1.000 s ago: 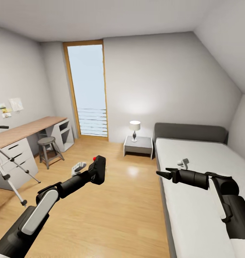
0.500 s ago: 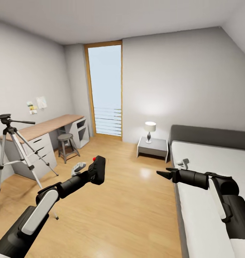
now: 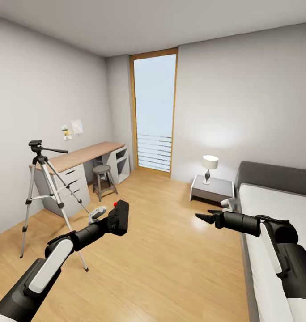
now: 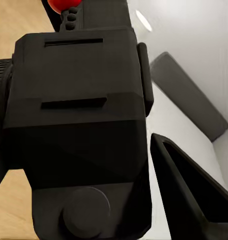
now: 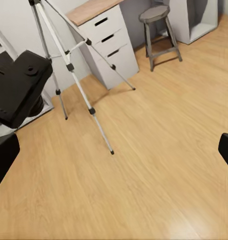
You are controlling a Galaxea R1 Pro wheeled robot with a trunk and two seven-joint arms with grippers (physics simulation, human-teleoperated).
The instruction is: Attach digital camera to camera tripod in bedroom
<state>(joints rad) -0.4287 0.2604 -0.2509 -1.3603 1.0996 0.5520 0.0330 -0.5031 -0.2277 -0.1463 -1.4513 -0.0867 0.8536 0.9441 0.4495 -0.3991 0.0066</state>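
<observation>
The bedroom's camera tripod [image 3: 46,188] stands on the wood floor at the left, in front of the desk; it has silver legs and a black head with a pan handle [image 3: 38,146]. My left gripper [image 3: 109,220] is shut on the digital camera [image 3: 120,217], a black box with a red button, held in mid-air to the right of the tripod and lower than its head. In the left wrist view the camera [image 4: 79,115] sits against one finger [image 4: 189,195]. My right gripper [image 3: 202,218] hangs open near the bed, holding nothing. The right wrist view catches the tripod legs [image 5: 69,65] and the held camera [image 5: 19,85].
A wood-topped desk [image 3: 83,154] with white drawers lines the left wall, with a grey stool [image 3: 102,179] beside it. A tall wood-framed window [image 3: 154,114] is at the back. A nightstand with a lamp [image 3: 210,163] and the grey bed [image 3: 278,188] are at the right.
The whole view has swung left, bringing the tripod fully into view and pushing the bed toward the right edge. Both arms keep the same pose, with the camera still held.
</observation>
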